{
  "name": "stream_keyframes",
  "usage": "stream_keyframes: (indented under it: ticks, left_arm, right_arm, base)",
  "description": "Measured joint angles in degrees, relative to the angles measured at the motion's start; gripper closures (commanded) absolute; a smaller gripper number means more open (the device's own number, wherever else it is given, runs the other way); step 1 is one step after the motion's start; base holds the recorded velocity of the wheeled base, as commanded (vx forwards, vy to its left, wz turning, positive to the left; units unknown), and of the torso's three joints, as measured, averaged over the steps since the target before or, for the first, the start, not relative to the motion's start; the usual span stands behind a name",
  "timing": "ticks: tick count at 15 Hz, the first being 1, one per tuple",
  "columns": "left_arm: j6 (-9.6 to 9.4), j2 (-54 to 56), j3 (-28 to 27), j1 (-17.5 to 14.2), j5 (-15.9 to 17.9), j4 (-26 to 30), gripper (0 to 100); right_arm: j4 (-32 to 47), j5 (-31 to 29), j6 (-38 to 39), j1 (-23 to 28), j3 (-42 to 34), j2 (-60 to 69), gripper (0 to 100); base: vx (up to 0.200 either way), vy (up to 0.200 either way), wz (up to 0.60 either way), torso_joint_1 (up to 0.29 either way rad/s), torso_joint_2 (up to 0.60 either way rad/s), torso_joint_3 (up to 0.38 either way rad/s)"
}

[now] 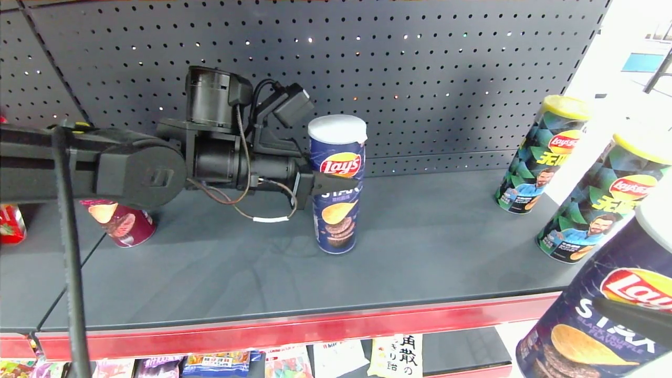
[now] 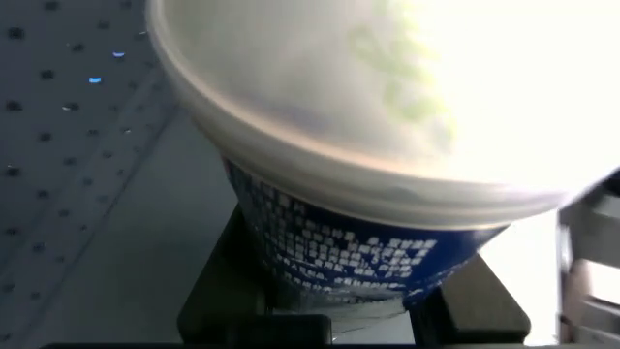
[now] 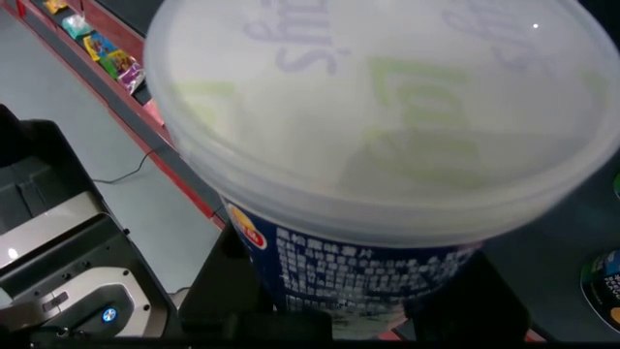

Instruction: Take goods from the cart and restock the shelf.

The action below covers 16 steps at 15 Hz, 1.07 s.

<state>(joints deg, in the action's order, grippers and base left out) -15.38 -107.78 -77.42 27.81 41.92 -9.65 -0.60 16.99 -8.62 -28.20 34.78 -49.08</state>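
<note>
1. The left gripper (image 1: 336, 186) is clamping its fingers on either side of a blue chip can (image 1: 337, 223) in the middle of the head view frame, gripping it about halfway up.
2. That blue chip can is standing upright with its white lid on top, and its base appears to be resting on the grey shelf (image 1: 420, 247), well forward of the pegboard back wall (image 1: 420, 79).
3. In the left wrist view, the same can (image 2: 368, 247) is sitting between the two dark fingers of the left gripper (image 2: 349, 315), with both fingers pressing against its sides.
4. The right gripper (image 1: 627, 315) is gripping a second blue can (image 1: 572, 341) at the lower right corner of the head view frame, in front of the shelf's red front rail (image 1: 294, 328).
5. In the right wrist view, the right gripper (image 3: 354, 315) is holding that second blue can (image 3: 387, 126), seen from above its lid.
6. Two green cans with yellow lids are standing on the shelf at the right of the frame, one (image 1: 541, 155) farther back and one (image 1: 598, 207) nearer the front edge.
7. A maroon can (image 1: 123, 223) is sitting at the left of the frame, partly hidden behind the left arm, with a red package (image 1: 10, 223) at the left edge.
8. Snack packets (image 1: 294, 362) are lying on the lower level along the bottom of the frame.
</note>
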Motion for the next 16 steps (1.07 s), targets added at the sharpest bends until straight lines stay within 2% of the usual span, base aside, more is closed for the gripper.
stream_keyframes:
  ticks: [3,6,8,16]
  left_arm:
    - [-0.35,3.36,5.53,0.13,1.24,-0.11,100]
    - [-2.16,5.77,10.03,0.63,2.02,-0.2,100]
    - [-2.18,7.45,12.68,1.49,2.44,-0.24,100]
    - [-2.23,10.35,16.96,2.18,2.44,-0.33,100]
  right_arm:
    - [0.02,0.02,-0.05,0.0,0.06,-0.15,100]
    - [0.0,0.02,-0.05,0.0,0.11,-0.17,100]
    - [-0.02,0.02,-0.05,0.0,0.2,-0.21,100]
    - [0.0,0.02,-0.09,0.0,0.63,-0.59,100]
  base:
    - [0.0,0.0,0.0,0.0,0.0,0.0]
    - [0.0,0.0,0.0,0.0,0.0,0.0]
    - [0.0,0.0,0.0,0.0,0.0,0.0]
    - [0.0,0.0,0.0,0.0,0.0,0.0]
